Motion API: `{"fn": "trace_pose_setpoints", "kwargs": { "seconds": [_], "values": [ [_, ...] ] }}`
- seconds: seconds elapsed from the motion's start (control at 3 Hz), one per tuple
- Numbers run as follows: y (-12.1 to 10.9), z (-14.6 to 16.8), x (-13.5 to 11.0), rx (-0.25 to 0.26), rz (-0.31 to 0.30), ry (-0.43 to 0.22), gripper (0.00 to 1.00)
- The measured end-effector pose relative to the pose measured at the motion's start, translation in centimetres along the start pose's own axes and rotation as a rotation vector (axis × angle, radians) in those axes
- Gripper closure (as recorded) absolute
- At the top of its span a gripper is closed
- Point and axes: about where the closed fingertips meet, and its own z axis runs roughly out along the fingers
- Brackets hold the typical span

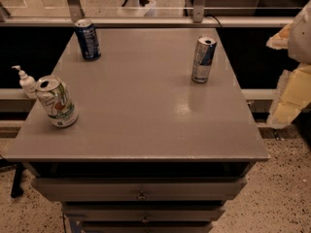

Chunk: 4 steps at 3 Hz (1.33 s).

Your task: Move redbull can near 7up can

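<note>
Count: one pump bottle (26,81), three cans, one table (146,110).

Pump bottle: white plastic, past the table's left edge, farthest from the gripper (294,91).

7up can (57,102): wide white-green cylinder, tab opened, standing front left, well apart from the gripper.

Blue can (87,39): dark cylinder, upright at the far left corner.

Redbull can (203,59): slim silver-blue cylinder, upright at far right, nearest the gripper but apart from it.

Gripper: pale, at the right edge beside the matte grey table; it is fully open.

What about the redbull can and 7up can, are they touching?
Apart. The camera view shows a wide stretch of table between the redbull can, far right, and the 7up can, near left. The gripper hangs beyond the table's right edge.
</note>
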Motion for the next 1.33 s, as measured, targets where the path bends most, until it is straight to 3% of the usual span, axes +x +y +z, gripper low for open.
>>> {"fn": "trace_pose_setpoints", "kwargs": {
  "seconds": [0.33,0.67,1.0,1.33],
  "values": [
    [0.0,0.0,0.0,0.000,0.000,0.000,0.00],
    [-2.2,1.1,0.0,0.041,0.048,-0.079,0.00],
    [-7.0,3.6,0.5,0.093,0.188,-0.266,0.00],
    [-12.2,5.7,-0.1,0.146,0.287,-0.444,0.00]
  ]
}}
